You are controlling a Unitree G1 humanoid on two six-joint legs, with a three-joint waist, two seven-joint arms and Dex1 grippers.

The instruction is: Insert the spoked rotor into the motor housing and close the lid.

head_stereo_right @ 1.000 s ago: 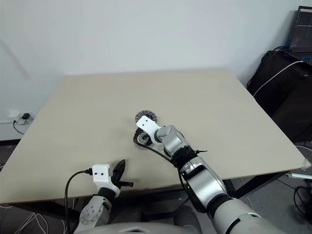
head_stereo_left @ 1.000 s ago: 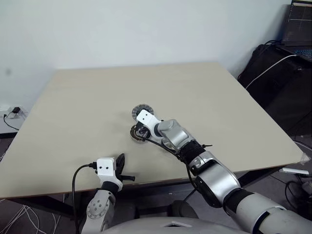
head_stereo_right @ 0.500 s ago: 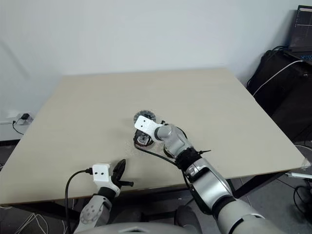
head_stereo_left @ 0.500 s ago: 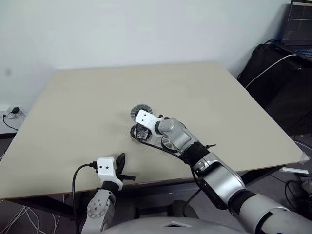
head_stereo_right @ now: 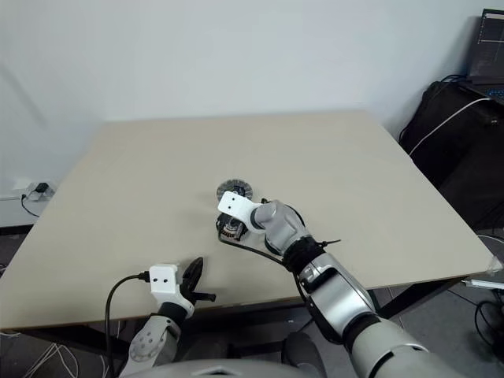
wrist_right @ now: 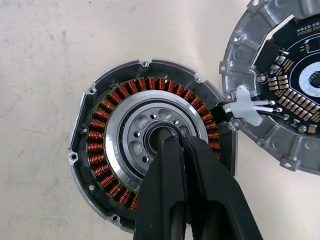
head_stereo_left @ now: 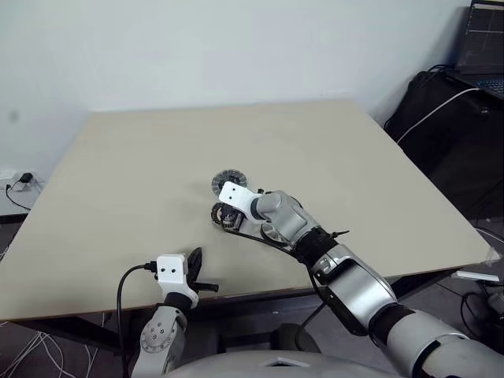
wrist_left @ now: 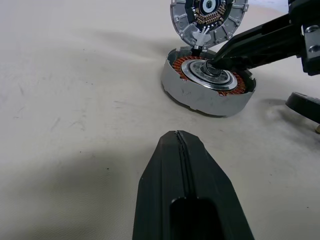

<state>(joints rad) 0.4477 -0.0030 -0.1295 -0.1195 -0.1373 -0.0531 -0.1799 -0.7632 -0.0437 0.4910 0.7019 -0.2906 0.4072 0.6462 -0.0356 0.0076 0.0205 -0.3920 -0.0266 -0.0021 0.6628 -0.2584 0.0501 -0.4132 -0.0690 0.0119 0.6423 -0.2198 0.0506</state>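
Two black fingers of the right gripper (wrist_right: 181, 145) are pressed together, tips in the hub of the round metal motor housing (wrist_right: 100, 150) with copper-brown coils. Just beyond them, thin wires tether the ribbed silver-grey lid (wrist_right: 280, 135); dragging could strain these.

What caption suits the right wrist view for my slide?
Shut right gripper tips at the hub of the motor housing, lid lying alongside.

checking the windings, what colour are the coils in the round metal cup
Copper-orange, ringed round a silver centre in the metal cup. Clearest in the right wrist view.
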